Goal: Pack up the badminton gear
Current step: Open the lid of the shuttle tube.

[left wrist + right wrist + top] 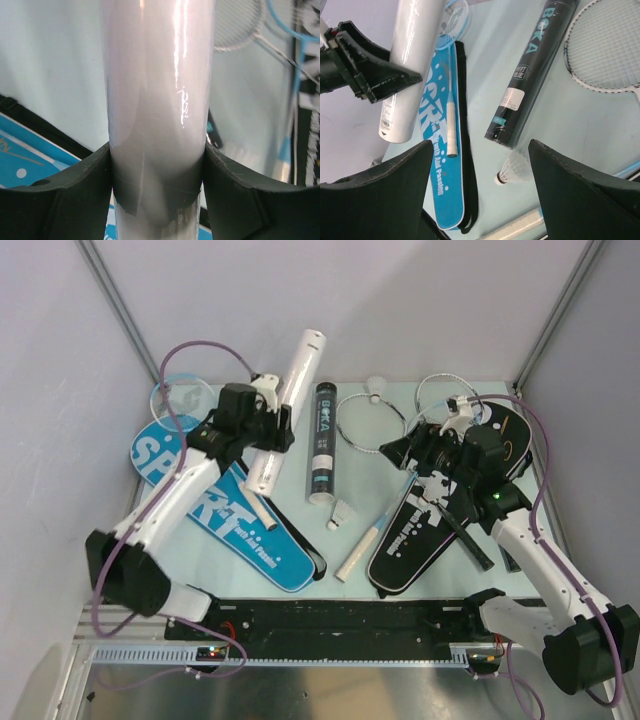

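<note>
My left gripper (268,426) is shut on the white tube (286,400) and holds it tilted above the blue cover (225,508). In the left wrist view the white tube (157,100) fills the gap and both fingers (75,192) press its sides. My right gripper (410,454) hangs open over the table; between its open jaws (480,145) lies a white shuttlecock (515,171), below the black tube (530,75). A light blue racket (183,398) lies on the blue cover. A silver racket head (370,420) lies beside the black tube (322,445).
A second shuttlecock (376,388) sits at the back of the table. A black cover (440,515) lies under my right arm, and a white racket handle (358,552) lies next to it. Grey walls close in the left, back and right sides.
</note>
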`<act>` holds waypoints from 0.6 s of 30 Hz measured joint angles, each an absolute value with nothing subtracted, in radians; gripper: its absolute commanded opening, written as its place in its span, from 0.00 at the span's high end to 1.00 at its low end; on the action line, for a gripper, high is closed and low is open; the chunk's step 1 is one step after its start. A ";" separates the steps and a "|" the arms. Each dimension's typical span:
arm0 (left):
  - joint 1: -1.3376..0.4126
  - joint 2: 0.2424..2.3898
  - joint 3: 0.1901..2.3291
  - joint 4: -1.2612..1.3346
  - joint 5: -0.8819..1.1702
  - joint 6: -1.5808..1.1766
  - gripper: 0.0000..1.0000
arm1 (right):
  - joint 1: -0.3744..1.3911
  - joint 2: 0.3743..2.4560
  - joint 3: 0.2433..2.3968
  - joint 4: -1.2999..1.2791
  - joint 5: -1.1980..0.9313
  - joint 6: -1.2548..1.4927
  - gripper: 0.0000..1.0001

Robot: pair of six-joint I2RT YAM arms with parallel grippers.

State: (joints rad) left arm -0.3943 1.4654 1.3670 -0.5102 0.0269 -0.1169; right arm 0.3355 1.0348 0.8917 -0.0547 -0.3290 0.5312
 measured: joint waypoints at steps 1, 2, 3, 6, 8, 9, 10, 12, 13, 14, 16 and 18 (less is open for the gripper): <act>-0.395 1.425 1.337 -0.511 0.065 -0.093 0.54 | 0.333 1.034 0.892 -0.055 -0.349 0.519 0.18; -0.397 1.393 1.310 -0.511 0.097 -0.072 0.54 | 0.332 1.032 0.892 -0.054 -0.366 0.510 0.18; -0.399 1.353 1.274 -0.513 0.133 -0.047 0.54 | 0.331 1.028 0.892 -0.054 -0.381 0.501 0.19; -0.412 1.232 1.167 -0.526 0.224 0.027 0.54 | 0.326 1.012 0.892 -0.054 -0.428 0.473 0.19; -0.422 1.152 1.098 -0.530 0.270 0.074 0.55 | 0.317 1.000 0.892 -0.054 -0.476 0.452 0.20; -0.429 1.101 1.055 -0.533 0.295 0.103 0.56 | 0.311 0.991 0.892 -0.056 -0.511 0.439 0.21; -0.435 1.053 1.019 -0.540 0.315 0.128 0.56 | 0.307 0.984 0.892 -0.057 -0.530 0.430 0.21; -0.445 0.970 0.958 -0.542 0.353 0.172 0.56 | 0.297 0.963 0.892 -0.072 -0.570 0.412 0.21; -0.451 0.927 0.926 -0.541 0.370 0.196 0.56 | 0.294 0.950 0.892 -0.086 -0.587 0.403 0.20; -0.459 0.884 0.892 -0.541 0.387 0.223 0.56 | 0.288 0.935 0.892 -0.100 -0.603 0.393 0.20; -0.479 0.803 0.826 -0.541 0.416 0.276 0.56 | 0.279 0.912 0.892 -0.116 -0.629 0.384 0.19; -0.502 0.741 0.773 -0.542 0.434 0.318 0.59 | 0.263 0.884 0.891 -0.126 -0.658 0.382 0.18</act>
State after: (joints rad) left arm -0.5022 0.7406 0.7731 -0.5419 0.4335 0.3176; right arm 0.2634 0.8841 0.8913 -0.1257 -0.6579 0.3820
